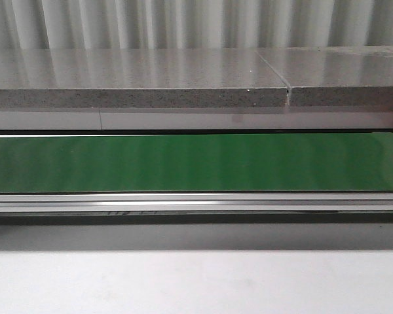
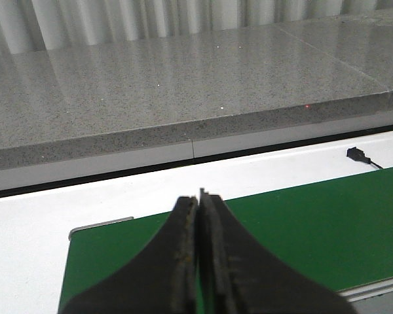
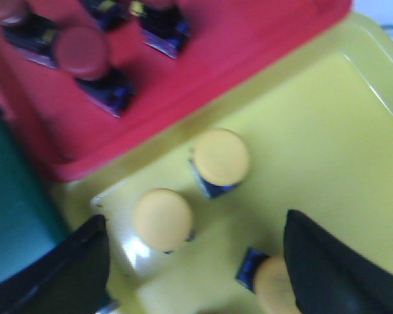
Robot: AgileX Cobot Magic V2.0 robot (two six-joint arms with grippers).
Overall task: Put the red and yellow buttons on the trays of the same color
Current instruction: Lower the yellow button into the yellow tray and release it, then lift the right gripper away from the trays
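In the right wrist view, my right gripper (image 3: 195, 224) hangs open over the yellow tray (image 3: 327, 144), holding nothing. Three yellow buttons lie in that tray: one (image 3: 221, 156) nearer the red tray, one (image 3: 163, 218) between the fingers' line, and a third (image 3: 275, 288) partly hidden by one black finger (image 3: 334, 268). The red tray (image 3: 249, 33) adjoins the yellow one and holds several red buttons (image 3: 80, 52) on dark bases. My left gripper (image 2: 198, 197) is shut and empty above the green belt (image 2: 327, 229). The front view shows no grippers, buttons or trays.
The green conveyor belt (image 1: 196, 162) runs across the front view with a metal rail (image 1: 196, 201) along its near side. A grey stone counter (image 1: 137, 78) sits behind it. A small black connector (image 2: 357, 154) lies on the white surface beyond the belt.
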